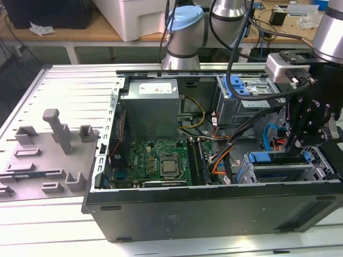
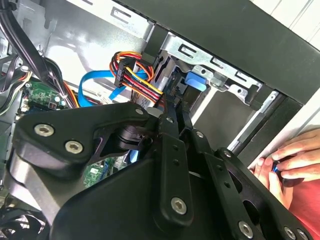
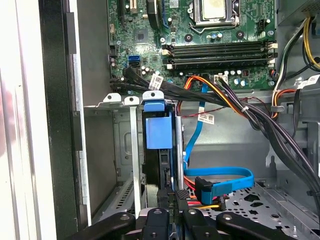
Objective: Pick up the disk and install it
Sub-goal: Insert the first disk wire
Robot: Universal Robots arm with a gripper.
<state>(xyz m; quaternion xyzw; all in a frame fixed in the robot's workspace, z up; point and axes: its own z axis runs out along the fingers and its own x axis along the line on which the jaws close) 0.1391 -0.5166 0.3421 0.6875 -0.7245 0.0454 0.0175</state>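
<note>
Black gripper links fill the foreground in both wrist views; gripper (image 3: 170, 210) has its fingers pressed close together on the back edge of the disk (image 3: 159, 150), i.e. clamped on it. In the exterior view the gripper (image 1: 300, 143) sits low over the drive cage (image 1: 278, 171) at the case's front corner, on the exterior view's right.

Disk stands on edge in a cage slot, blue front strip (image 1: 268, 157) along the top of the cage. First wrist view: blue carrier face sits between the metal cage walls (image 3: 134, 150), body mostly down in the slot. So pick-up looks done and insertion well along; whether it's fully seated can't be told. Gripper hasn't let go.

Just beside: blue SATA cable (image 3: 220, 172) and orange/red/yellow power leads (image 2: 137, 75) lie loose near the disk, apparently not plugged in, though the connector end is partly hidden.

Farther in: motherboard (image 1: 155, 160) w/ CPU socket, then the grey PSU box (image 1: 149, 110). A person's hand (image 2: 285, 160) rests outside the case edge in the second wrist view.
</note>
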